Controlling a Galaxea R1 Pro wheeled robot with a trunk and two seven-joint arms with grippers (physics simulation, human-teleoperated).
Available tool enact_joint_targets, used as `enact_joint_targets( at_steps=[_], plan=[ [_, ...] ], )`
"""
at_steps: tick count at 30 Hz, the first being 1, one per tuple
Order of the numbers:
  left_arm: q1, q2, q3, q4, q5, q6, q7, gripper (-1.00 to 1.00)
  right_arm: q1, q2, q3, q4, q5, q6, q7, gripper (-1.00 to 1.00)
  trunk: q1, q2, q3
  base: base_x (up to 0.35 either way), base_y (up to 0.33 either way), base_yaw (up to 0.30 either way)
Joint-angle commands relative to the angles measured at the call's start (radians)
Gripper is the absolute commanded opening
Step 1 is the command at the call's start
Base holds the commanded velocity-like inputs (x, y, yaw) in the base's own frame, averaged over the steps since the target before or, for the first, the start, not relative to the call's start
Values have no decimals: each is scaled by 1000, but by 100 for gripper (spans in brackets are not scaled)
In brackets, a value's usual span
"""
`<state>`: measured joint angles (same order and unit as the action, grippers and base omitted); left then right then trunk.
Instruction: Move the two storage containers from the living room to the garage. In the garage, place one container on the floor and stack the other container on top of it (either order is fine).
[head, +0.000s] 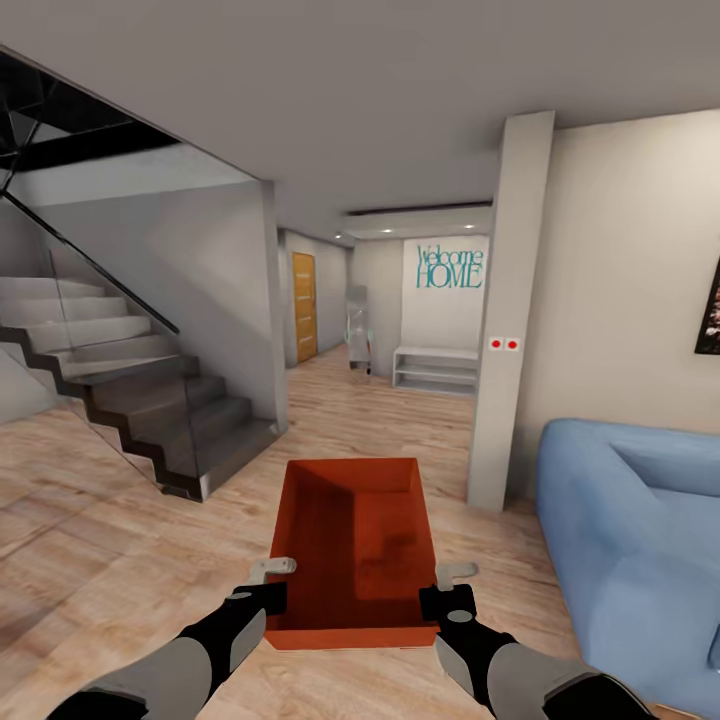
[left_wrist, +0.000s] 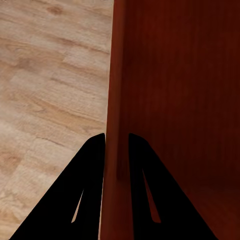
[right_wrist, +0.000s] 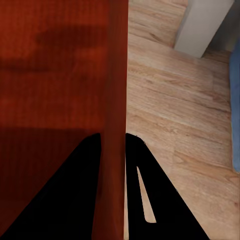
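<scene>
Both claws, left claw (head: 268, 583) and right claw (head: 448, 588), grip the red-orange container (head: 352, 540) above wood floor (head: 100, 520), stairs (head: 130, 400) left, blue sofa (head: 630, 540) right.

sofa (head: 630, 540) cut by frame edge | picture (head: 708, 305) cropped (subject unreadable)

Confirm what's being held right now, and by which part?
One storage container, carried with both arms: left gripper fingers pinch its left side wall, right gripper fingers pinch its right side wall, near the robot-side end.
</scene>
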<state>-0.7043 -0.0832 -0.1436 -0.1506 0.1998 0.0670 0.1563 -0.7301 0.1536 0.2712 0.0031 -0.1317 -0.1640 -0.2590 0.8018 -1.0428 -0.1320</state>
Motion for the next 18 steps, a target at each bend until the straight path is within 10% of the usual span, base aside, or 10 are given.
enact_joint_targets(
  at_steps=[1, 18],
  plan=[
    [-1, 72, 60, -6, -13, -6, 12, -100, 0, 0, -37, 1, -4, 0, 8, -100, 1, -1, -1, 324, 0, -6],
    [-1, 72, 60, -6, -13, -6, 12, -100, 0, 0, -36, 1, -3, 0, 7, -100, 1, -1, -1, 324, 0, -1]
  ],
)
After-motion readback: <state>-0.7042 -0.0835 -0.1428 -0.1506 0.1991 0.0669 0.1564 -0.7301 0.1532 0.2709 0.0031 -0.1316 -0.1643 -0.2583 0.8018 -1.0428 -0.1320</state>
